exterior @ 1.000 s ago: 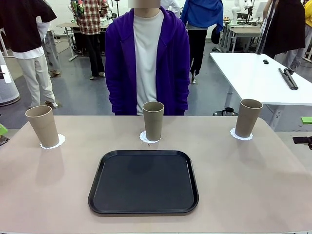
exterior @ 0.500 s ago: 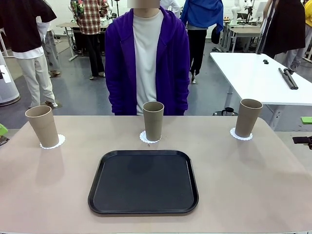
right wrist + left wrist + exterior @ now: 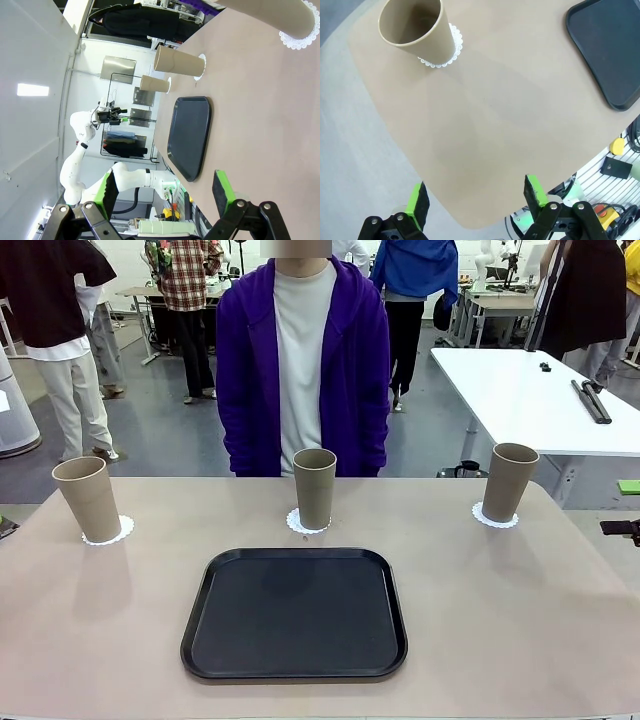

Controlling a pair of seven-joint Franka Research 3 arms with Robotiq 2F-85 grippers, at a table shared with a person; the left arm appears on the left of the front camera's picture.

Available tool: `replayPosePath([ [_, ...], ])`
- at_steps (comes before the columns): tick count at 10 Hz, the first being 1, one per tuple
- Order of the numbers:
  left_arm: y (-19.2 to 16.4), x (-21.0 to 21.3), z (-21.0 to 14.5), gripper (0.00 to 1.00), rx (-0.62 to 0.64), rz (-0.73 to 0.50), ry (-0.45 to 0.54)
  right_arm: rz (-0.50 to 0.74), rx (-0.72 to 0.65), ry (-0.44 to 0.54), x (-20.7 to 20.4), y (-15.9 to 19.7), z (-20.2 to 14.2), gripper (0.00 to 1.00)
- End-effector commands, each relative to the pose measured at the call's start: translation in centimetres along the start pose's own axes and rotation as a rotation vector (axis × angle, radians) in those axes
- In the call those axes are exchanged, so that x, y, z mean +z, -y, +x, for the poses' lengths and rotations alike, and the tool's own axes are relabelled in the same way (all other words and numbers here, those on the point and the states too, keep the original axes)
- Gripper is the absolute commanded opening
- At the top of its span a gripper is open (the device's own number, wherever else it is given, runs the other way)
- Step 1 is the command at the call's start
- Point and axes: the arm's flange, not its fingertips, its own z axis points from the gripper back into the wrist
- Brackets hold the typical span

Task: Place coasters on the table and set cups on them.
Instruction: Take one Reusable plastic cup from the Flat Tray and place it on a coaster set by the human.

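All three cups (image 3: 314, 487) stand on coasters (image 3: 494, 517) beyond the black tray (image 3: 294, 613); my left tool (image 3: 476, 199) and right tool (image 3: 167, 192) gape empty, best kept clear.

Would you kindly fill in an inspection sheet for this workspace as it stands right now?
Surface: beige table, bare apart from the items below.
Job's things: three cups, left, middle, right, each upright on its own coaster, left, middle, right.
Clutter: black tray, empty, in front of the middle cup.
Grippers: left gripper jaws open, holding nothing, over the table's corner; right gripper jaws open, holding nothing.
Cables: black cable off the table edge beside the left arm.
Surroundings: person in a purple jacket standing behind the table; white table to the right.
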Motion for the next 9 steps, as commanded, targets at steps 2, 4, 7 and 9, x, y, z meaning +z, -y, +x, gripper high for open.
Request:
replayPosePath([
  [2, -1.6, 0.4, 0.6, 1.00, 0.009, -0.190, 0.019, 0.005, 0.004, 0.001, -0.1, -0.1, -0.1, 1.00],
  [4, -5.2, 0.5, -0.4, 1.00, 0.085, -0.618, 0.147, 0.005, 0.004, 0.001, -0.1, -0.1, -0.1, 1.00],
  [7, -11.2, 0.5, -2.2, 1.00, 0.213, -0.844, 0.271, 0.005, 0.004, 0.001, -0.1, -0.1, -0.1, 1.00],
  [9, -16.1, -3.6, -6.0, 1.00, 0.369, -0.993, 0.320, 0.005, 0.004, 0.001, -0.1, -0.1, -0.1, 1.00],
])
